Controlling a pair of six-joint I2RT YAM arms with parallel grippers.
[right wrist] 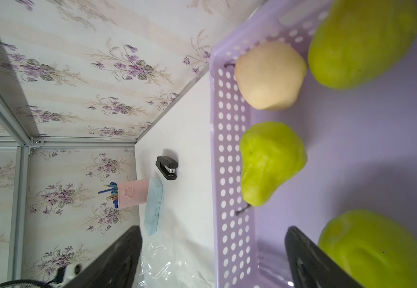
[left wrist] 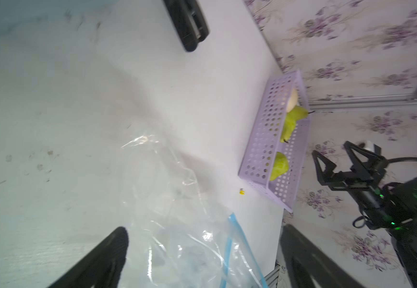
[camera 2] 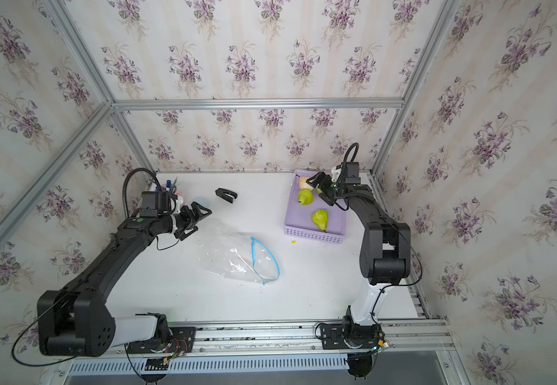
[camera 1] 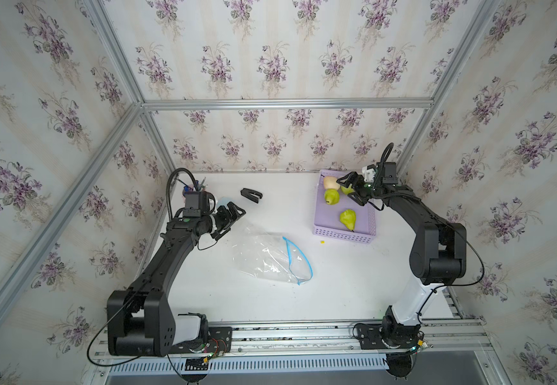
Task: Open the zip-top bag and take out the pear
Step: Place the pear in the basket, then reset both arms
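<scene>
The zip-top bag [camera 1: 270, 256] [camera 2: 233, 256] lies flat mid-table, clear and crinkly, its light-blue zip mouth gaping toward the right; no pear shows inside it. Several pears sit in the purple basket [camera 1: 343, 235] [camera 2: 313, 236]: green ones [camera 1: 332, 196] [camera 1: 348, 218] [right wrist: 272, 162] and a pale one [right wrist: 269, 74]. My right gripper [camera 1: 347, 190] [right wrist: 213, 229] hovers open over the basket's far end, with a green pear [right wrist: 374, 249] just beside one finger. My left gripper [camera 1: 232, 221] [left wrist: 205, 232] is open and holds nothing, above the bag's [left wrist: 177, 224] closed end.
A black stapler [camera 1: 251, 195] [right wrist: 167, 167] lies at the back of the table. A pink pen holder [right wrist: 133, 192] and a light-blue case [right wrist: 153, 207] stand at the back left corner. A tiny yellow scrap [camera 1: 322, 242] lies near the basket's front.
</scene>
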